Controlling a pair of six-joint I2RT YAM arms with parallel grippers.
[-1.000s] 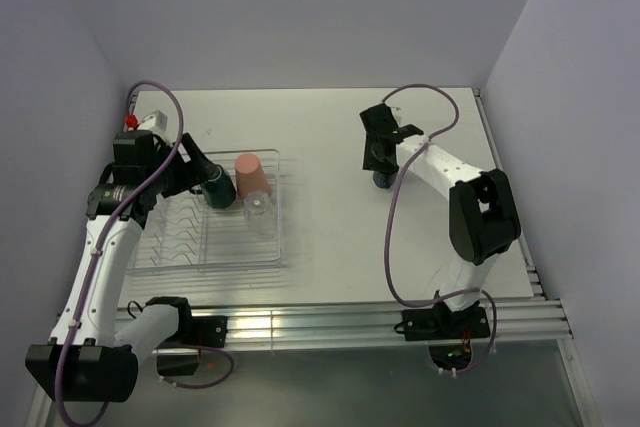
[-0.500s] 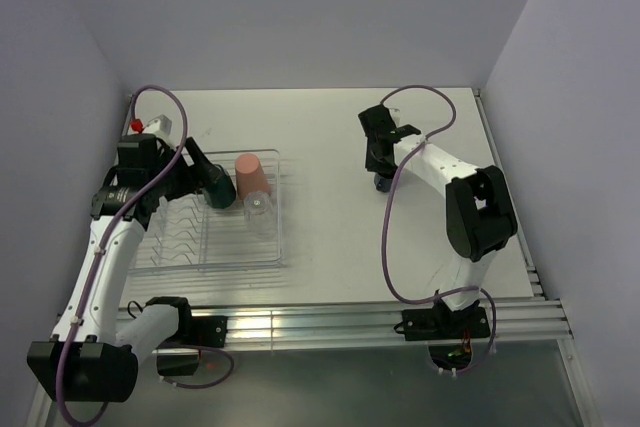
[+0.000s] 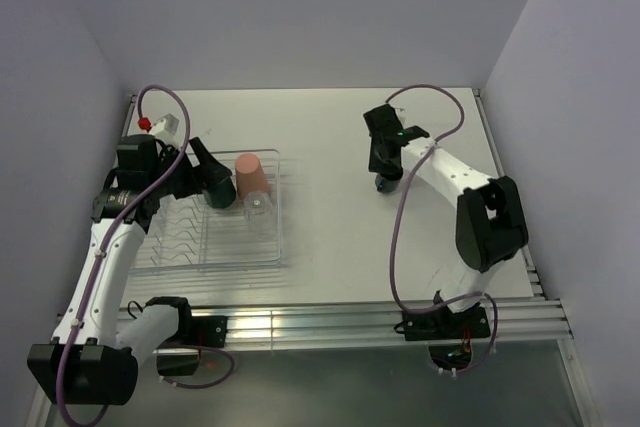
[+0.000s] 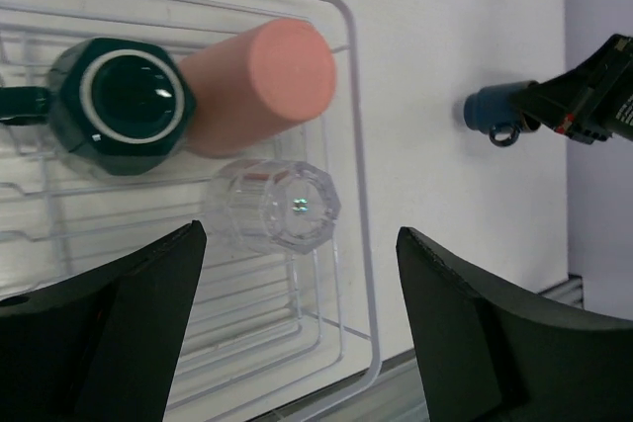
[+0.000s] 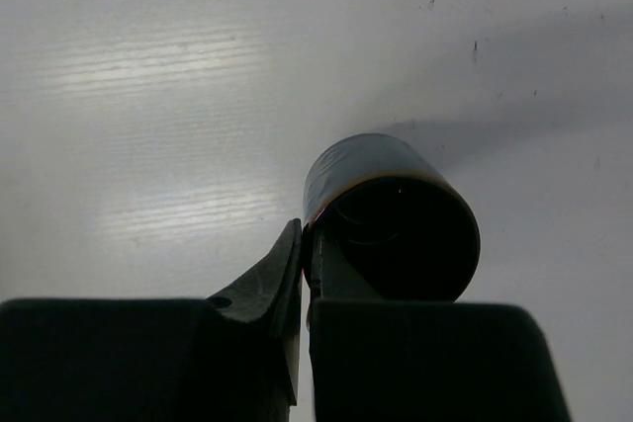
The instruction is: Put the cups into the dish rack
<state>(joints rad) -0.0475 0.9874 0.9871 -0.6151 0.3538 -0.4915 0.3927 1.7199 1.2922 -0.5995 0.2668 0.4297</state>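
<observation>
Three cups sit in the clear dish rack (image 4: 361,244): a dark teal mug (image 4: 124,106), a salmon-pink tumbler (image 4: 267,81) leaning beside it, and a clear glass (image 4: 282,207) bottom-up. My left gripper (image 4: 302,244) hangs open above the rack's right part with nothing between its fingers; from overhead it (image 3: 198,163) sits just left of the teal mug (image 3: 218,187). Out on the table to the right, the navy mug (image 5: 396,195) stands upright. My right gripper (image 5: 307,244) is shut on its wall, one finger inside the mouth and one outside.
The rack (image 3: 205,265) stands at the table's left, near the front rail. The right arm's purple cable (image 3: 430,92) loops over the back of the table. Walls close in on both sides.
My right gripper has shut on the navy mug's wall. The left gripper has moved a little closer to the teal mug, which stays in the rack.
</observation>
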